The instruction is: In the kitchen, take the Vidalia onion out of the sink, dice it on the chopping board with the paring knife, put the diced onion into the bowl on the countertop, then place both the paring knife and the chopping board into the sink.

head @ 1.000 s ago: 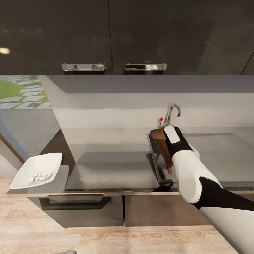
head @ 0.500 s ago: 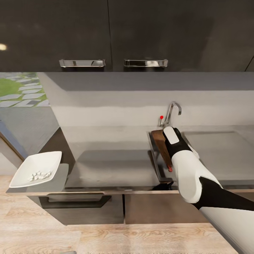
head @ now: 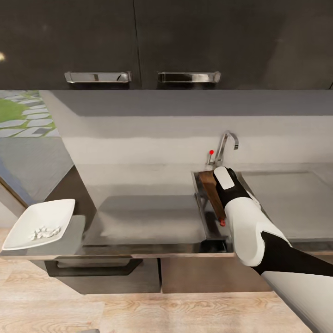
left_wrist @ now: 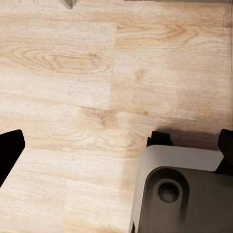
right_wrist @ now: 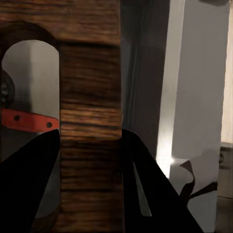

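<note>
My right gripper [right_wrist: 90,145] is shut on the dark brown chopping board [head: 209,186], one black finger in the grip hole, the other on the outer edge. The board stands tilted on edge over the steel sink [head: 201,210], below the faucet [head: 225,144]. The paring knife's red handle [head: 222,222] shows at the board's lower end, inside the basin, and its red handle [right_wrist: 29,121] also shows through the board's grip hole. The white bowl [head: 27,217] sits at the countertop's [head: 148,217] left end, holding pale diced onion pieces [head: 44,232]. My left gripper [left_wrist: 116,145] hangs open above the wooden floor.
Dark wall cabinets with chrome handles [head: 188,77] hang above the counter. A flat drainboard [head: 286,199] lies right of the sink. Dark base cabinets with a bar handle [head: 92,267] sit below. In the left wrist view the robot's grey base [left_wrist: 179,189] is on the pale floor.
The camera has moved, so the whole view has shifted slightly left. My right gripper still holds the board tilted over the sink, with no visible change in grip.
</note>
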